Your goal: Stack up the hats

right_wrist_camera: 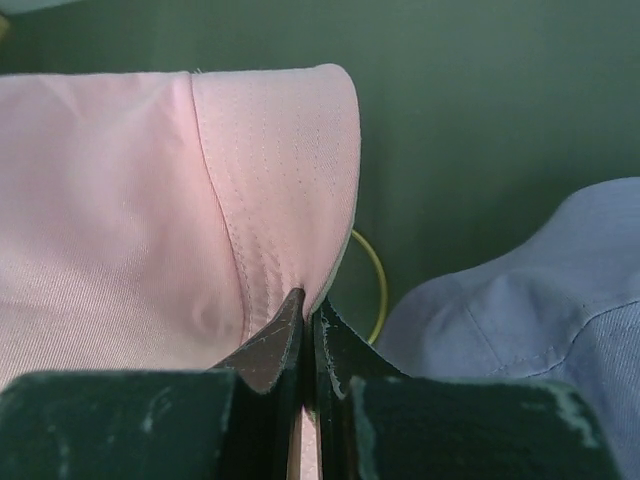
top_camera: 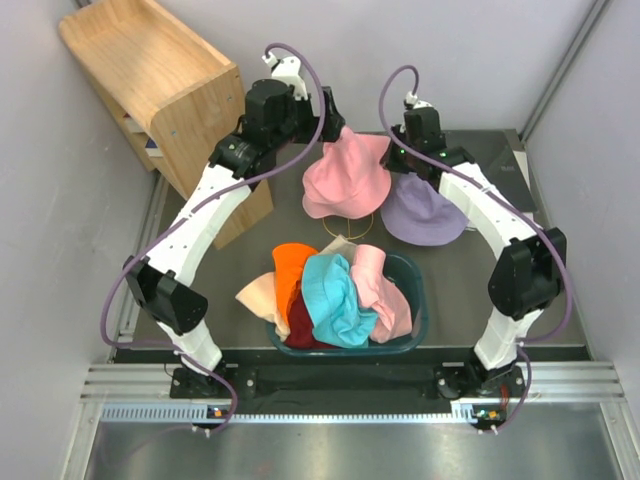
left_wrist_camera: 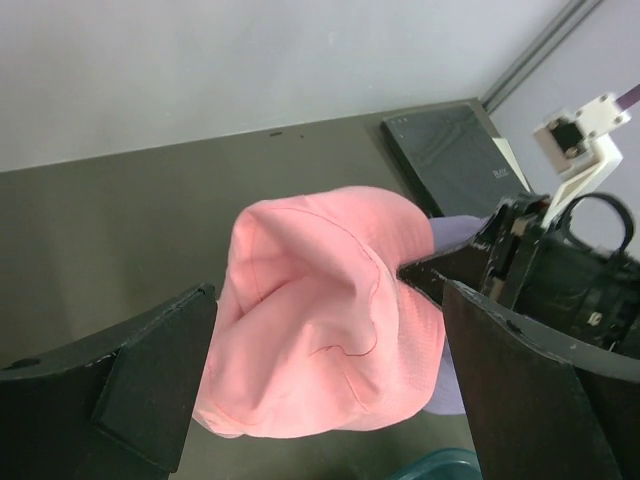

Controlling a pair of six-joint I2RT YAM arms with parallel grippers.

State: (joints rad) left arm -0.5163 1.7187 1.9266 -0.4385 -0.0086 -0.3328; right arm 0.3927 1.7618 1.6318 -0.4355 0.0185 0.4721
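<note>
Hats heaped in a teal tub (top_camera: 421, 300) near the arms, with a pink hat (top_camera: 345, 175) pinched at its brim beyond them.
Right gripper (right_wrist_camera: 310, 303) is clamped shut on the pink hat's brim edge. Left gripper (left_wrist_camera: 310, 285) hovers wide open above the hat, gripping nothing. A lavender hat (top_camera: 425, 212) lies just beside it, to the right. Likely risk: with one thin pinch on floppy cloth, the brim could slip free, or the hat could sag and land folded or crooked.

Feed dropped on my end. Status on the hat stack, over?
Left gripper jaws open near pink hat. Right gripper shut on its brim. Lavender hat alongside, nothing blocking.
</note>
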